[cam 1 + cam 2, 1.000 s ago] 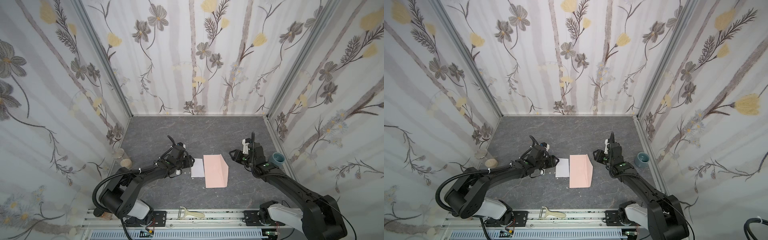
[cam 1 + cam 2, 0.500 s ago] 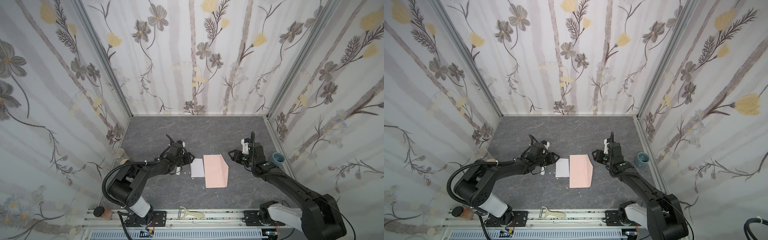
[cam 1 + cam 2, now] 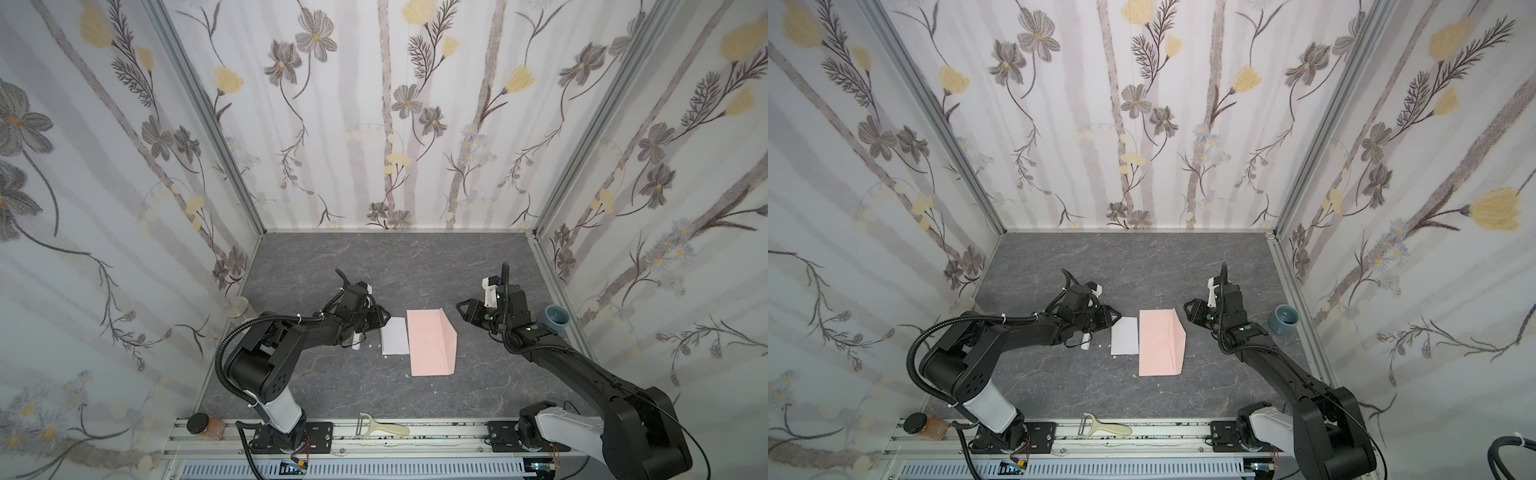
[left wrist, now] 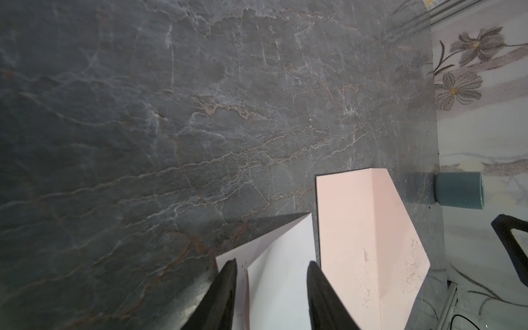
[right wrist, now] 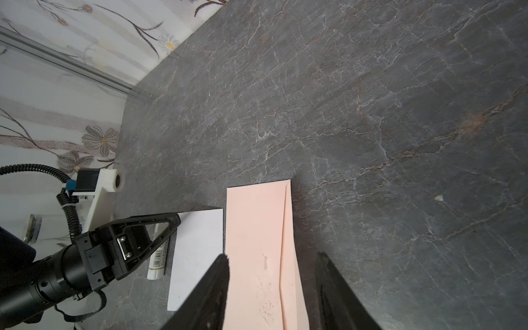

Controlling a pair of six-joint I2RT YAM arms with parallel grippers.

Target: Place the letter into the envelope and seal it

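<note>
The white letter point(image 3: 394, 341) point(image 3: 1124, 336) lies flat on the grey table, just left of the pale pink envelope point(image 3: 430, 343) point(image 3: 1160, 343), whose flap folds along its right side. My left gripper point(image 3: 385, 318) point(image 3: 1116, 318) sits low at the letter's far-left corner. In the left wrist view the left gripper point(image 4: 271, 265) stands open, its fingers on either side of a creased part of the letter point(image 4: 281, 274). My right gripper point(image 3: 462, 308) point(image 5: 273, 260) hangs open just right of the envelope's far corner, holding nothing, with the envelope point(image 5: 257, 243) seen between its fingers.
A white glue stick point(image 3: 356, 343) point(image 5: 158, 257) lies under the left arm beside the letter. A blue cup point(image 3: 557, 318) point(image 4: 458, 190) stands by the right wall. A peeler point(image 3: 382, 426) and a jar point(image 3: 205, 426) sit on the front rail. A metal-lidded jar point(image 3: 237, 307) stands by the left wall.
The left arm's elbow has swung forward and its gripper has edged onto the letter's corner, its jaws narrowing. The right arm, letter and envelope have not moved.
</note>
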